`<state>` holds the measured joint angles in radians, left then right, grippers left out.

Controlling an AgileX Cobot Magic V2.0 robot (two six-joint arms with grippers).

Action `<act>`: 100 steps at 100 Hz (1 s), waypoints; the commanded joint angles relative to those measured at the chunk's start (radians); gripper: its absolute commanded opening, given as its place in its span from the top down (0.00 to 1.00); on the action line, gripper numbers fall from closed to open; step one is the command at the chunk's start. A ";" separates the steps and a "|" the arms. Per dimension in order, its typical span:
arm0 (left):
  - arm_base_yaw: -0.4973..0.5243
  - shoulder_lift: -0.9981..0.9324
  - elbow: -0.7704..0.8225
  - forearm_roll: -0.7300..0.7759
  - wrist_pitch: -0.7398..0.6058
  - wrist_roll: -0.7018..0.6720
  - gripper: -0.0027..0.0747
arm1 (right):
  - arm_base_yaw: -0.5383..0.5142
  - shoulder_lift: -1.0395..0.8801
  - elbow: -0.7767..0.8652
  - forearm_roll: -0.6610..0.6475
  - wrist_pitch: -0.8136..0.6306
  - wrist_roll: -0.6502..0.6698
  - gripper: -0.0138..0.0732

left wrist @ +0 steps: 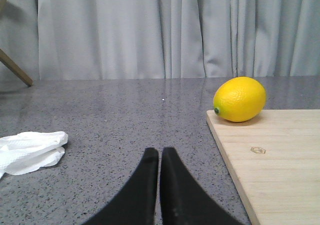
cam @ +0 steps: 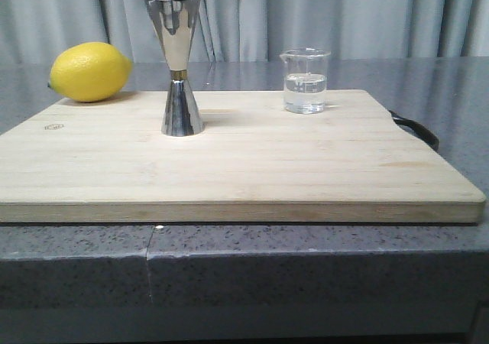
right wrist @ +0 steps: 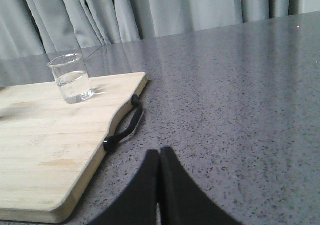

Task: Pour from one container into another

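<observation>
Beaker (cam: 305, 82): standing upright near the far right of the cutting board (cam: 252, 168), roughly half full of clear liquid and sitting ahead of the right gripper (right wrist: 159, 157), off toward the board side of its jaws.
Jigger (cam: 179, 67): standing upright on its narrow end, wide cup facing up (ready to be filled), well apart from the beaker.
Lemon (left wrist: 240, 99): resting on the board's far left corner, ahead of the left gripper (left wrist: 159, 157) and clear of the likely pouring path.
Right jaws: pressing together, holding nothing, hovering over bare counter beside the board's black strap handle (right wrist: 123, 129).
Left jaws: also pressing together, empty, with a crumpled tissue (left wrist: 30, 151) lying to their other side.
Open room: bare board stretching between beaker and jigger, so carrying across looks unobstructed.
</observation>
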<state>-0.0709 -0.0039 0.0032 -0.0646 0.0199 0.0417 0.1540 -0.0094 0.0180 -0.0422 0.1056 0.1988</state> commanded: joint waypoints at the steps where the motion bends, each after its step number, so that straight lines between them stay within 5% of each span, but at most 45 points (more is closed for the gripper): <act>1: -0.008 -0.025 0.037 -0.005 -0.088 -0.006 0.99 | -0.005 -0.019 0.022 -0.001 -0.073 -0.014 0.92; 46: -0.008 -0.025 0.037 -0.014 -0.125 -0.006 0.99 | -0.005 -0.019 0.022 0.003 -0.161 -0.010 0.92; 62: -0.008 -0.025 0.017 -0.214 -0.162 -0.006 0.99 | -0.005 -0.019 -0.018 0.082 -0.157 0.013 0.92; 100: -0.008 0.036 -0.200 -0.264 0.128 0.003 0.99 | -0.005 0.126 -0.246 0.139 0.111 0.013 0.92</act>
<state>-0.0709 -0.0039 -0.1105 -0.3116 0.1472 0.0417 0.1540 0.0456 -0.1519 0.0910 0.2114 0.2102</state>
